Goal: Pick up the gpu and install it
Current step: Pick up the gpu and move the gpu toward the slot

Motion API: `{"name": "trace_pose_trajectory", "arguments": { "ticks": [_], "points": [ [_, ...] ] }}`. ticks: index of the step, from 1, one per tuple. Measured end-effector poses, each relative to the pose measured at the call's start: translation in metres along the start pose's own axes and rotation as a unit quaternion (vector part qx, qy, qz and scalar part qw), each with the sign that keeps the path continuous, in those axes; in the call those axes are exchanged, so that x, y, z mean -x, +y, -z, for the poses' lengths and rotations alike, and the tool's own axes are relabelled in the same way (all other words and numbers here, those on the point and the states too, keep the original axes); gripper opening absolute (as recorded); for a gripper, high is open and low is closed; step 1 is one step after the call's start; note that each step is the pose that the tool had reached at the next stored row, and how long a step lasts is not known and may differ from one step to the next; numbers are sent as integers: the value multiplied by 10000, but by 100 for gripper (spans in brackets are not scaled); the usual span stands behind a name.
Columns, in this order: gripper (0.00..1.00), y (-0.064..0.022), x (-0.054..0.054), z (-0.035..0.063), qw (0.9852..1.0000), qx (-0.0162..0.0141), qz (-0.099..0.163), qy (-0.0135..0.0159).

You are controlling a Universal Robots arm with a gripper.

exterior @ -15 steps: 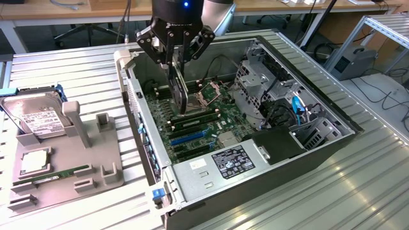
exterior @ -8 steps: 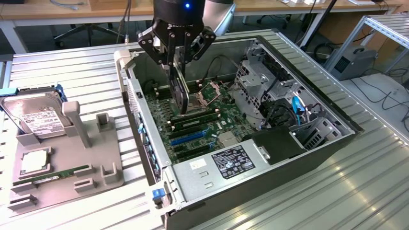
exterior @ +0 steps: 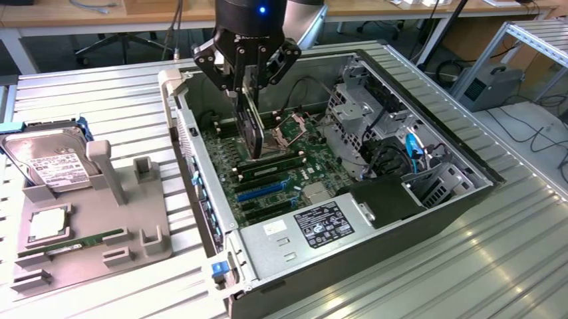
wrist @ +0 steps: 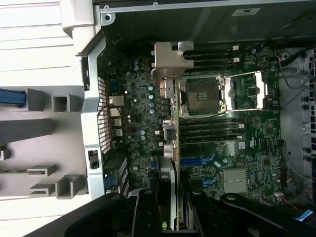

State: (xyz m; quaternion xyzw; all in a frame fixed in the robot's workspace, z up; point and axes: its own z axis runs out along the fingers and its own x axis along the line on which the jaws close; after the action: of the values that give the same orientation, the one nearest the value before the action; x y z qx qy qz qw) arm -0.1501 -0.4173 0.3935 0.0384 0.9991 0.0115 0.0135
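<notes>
The gpu (exterior: 252,129) hangs on end inside the open computer case (exterior: 390,246), its low end close over the green board (exterior: 306,149). Whether it touches the board cannot be told. The claw (exterior: 247,76) pinches the card's top edge between its fingers. The picking up looks done, and the putting in is the step in hand. For that, the card's edge likely has to line up with a long blue slot (exterior: 266,189) and go in straight. The case also holds memory sticks (exterior: 266,169) and a box with a label (exterior: 310,226). On the exterior view's left, a grey holder (exterior: 133,249) keeps a hard drive (exterior: 49,163) and a green memory stick (exterior: 84,240).
</notes>
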Motion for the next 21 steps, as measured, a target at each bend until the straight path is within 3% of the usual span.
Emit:
{"name": "trace_pose_trajectory", "arguments": {
  "ticks": [21],
  "points": [
    [27,3,50,-60,10000,0,1,0]
  ]
}}
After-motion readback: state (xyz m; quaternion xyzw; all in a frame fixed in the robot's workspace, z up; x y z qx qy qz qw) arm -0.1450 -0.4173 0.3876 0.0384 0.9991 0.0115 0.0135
